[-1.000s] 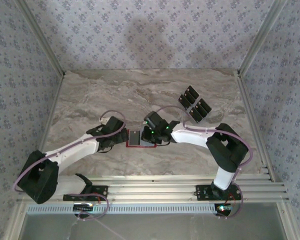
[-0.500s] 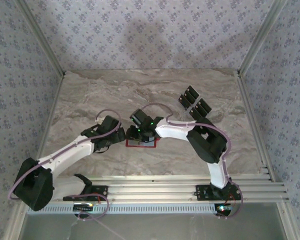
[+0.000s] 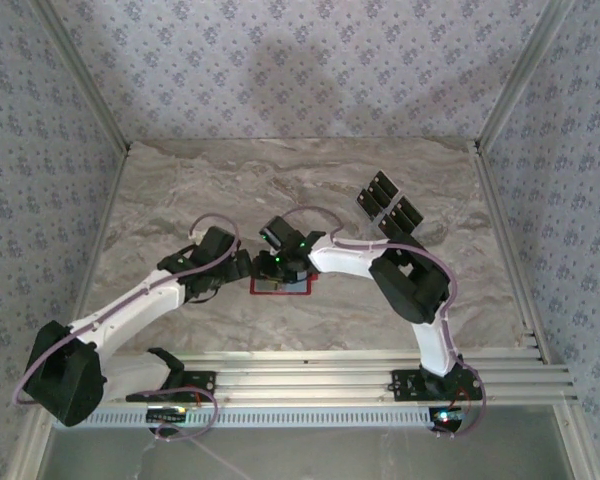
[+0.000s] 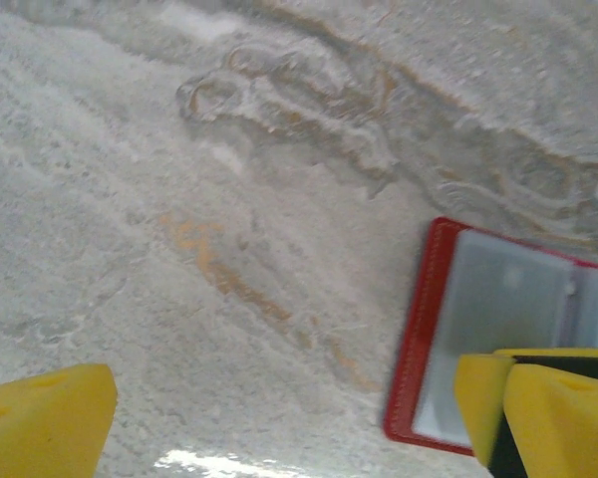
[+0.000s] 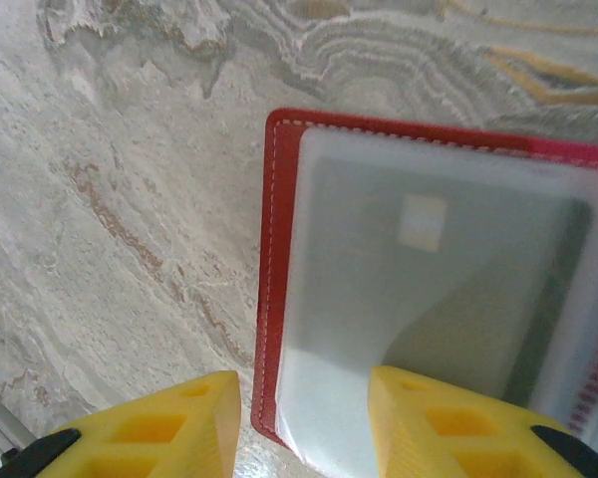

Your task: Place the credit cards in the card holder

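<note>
The red card holder point(image 5: 279, 249) lies open on the marble table, its pale grey pocket up. One dark credit card point(image 5: 458, 279) shows through that pocket. My right gripper point(image 5: 304, 433) hovers low over the holder's left edge, open, with one yellow finger on each side of the red border and nothing between them. My left gripper point(image 4: 294, 428) is wide open just left of the card holder point(image 4: 498, 329), and its right finger point(image 4: 553, 418) overlaps the holder's near corner. Several more black credit cards point(image 3: 390, 210) lie in a cluster at the back right.
The marble tabletop point(image 3: 180, 200) is bounded by patterned walls at the back and sides. Aluminium rails point(image 3: 330, 365) run along the near edge by the arm bases. Both arms meet at the table's middle point(image 3: 260, 270), close together.
The right arm has swung left over the card holder and its jaws have opened partway. The left arm has edged slightly up and to the left beside the holder.
</note>
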You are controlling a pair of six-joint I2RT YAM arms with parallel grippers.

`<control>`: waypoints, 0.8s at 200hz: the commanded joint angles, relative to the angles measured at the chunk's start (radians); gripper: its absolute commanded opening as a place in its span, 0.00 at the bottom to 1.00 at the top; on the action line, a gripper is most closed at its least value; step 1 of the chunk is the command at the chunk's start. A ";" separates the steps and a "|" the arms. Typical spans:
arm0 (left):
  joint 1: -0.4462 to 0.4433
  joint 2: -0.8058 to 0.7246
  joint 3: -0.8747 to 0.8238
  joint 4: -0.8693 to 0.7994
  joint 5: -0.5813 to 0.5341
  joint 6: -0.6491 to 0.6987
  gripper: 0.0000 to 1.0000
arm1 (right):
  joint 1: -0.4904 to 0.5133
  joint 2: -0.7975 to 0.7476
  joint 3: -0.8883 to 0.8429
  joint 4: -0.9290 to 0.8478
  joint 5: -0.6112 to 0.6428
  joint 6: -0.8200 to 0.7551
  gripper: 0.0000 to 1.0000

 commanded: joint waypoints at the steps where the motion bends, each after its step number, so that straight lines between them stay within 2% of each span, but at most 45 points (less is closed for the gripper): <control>1: 0.005 0.012 0.083 -0.034 0.034 -0.004 1.00 | -0.054 -0.133 -0.002 -0.042 0.000 -0.056 0.41; 40: 0.007 0.108 0.239 -0.072 0.089 -0.006 1.00 | -0.188 -0.303 0.003 -0.235 0.043 -0.205 0.42; 71: 0.011 0.221 0.434 -0.140 0.108 -0.053 1.00 | -0.344 -0.404 -0.023 -0.385 0.159 -0.367 0.42; 89: 0.012 0.295 0.588 -0.223 0.113 -0.099 1.00 | -0.419 -0.447 -0.032 -0.473 0.276 -0.455 0.42; 121: 0.014 0.434 0.874 -0.404 0.081 -0.238 1.00 | -0.494 -0.444 -0.025 -0.540 0.448 -0.575 0.41; 160: 0.012 0.583 1.222 -0.630 0.037 -0.370 1.00 | -0.531 -0.349 -0.013 -0.551 0.604 -0.622 0.40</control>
